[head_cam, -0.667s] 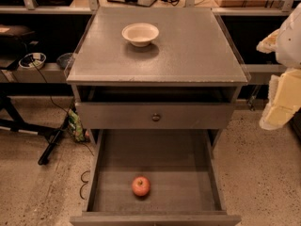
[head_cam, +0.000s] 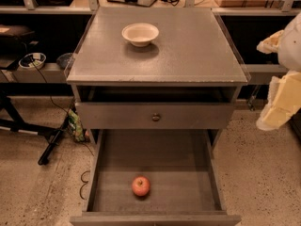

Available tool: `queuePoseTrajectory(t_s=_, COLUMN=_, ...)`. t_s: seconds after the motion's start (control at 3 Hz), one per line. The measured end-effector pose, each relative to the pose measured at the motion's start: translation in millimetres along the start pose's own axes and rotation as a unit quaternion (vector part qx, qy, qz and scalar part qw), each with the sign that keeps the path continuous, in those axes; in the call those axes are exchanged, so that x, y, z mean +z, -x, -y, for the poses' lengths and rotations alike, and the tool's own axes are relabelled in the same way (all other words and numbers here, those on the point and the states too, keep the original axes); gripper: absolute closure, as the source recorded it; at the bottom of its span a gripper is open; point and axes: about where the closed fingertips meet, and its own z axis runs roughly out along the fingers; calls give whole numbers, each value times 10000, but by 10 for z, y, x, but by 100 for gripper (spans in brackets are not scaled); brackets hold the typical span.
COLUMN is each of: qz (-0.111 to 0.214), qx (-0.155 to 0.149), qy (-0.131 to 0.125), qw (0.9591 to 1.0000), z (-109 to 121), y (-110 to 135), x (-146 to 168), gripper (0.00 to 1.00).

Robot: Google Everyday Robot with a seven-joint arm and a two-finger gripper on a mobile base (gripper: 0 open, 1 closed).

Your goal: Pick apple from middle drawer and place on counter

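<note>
Apple (head_cam: 141, 186), small, round, red with yellowish patches, lies on the flat bare bottom of the open middle drawer (head_cam: 188, 173), near its front wall and clear of both thin sides. Counter (head_cam: 197, 51), matte grey with worn pale edges, carries a cream-white round bowl (head_cam: 140, 34). Gripper (head_cam: 282, 102), pale and blocky, hangs at the right, well apart from the cabinet; it is wide open.

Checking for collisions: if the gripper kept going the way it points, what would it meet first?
Probably the speckled floor beside the cabinet: the gripper, at the right edge, points downward. Depth is unclear.
</note>
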Motion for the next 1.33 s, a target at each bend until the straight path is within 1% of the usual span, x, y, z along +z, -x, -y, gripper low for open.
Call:
queuePoseTrajectory(t_s=0.33, qz=680, qx=46, qy=17, qw=9977, z=-2, y=68, x=113, gripper=0)
queuePoseTrajectory(t_s=0.67, qz=1255, qx=23, qy=142, qw=9920, z=-8, y=125, x=227, gripper=0)
queuePoseTrajectory(t_s=1.0, qz=1442, qx=46, qy=335, qw=9890, z=-38, y=248, x=526, gripper=0)
queuePoseTrajectory(t_s=1.33, qz=1342, qx=41, qy=533, qw=9895, z=-51, y=312, x=783, gripper=0)
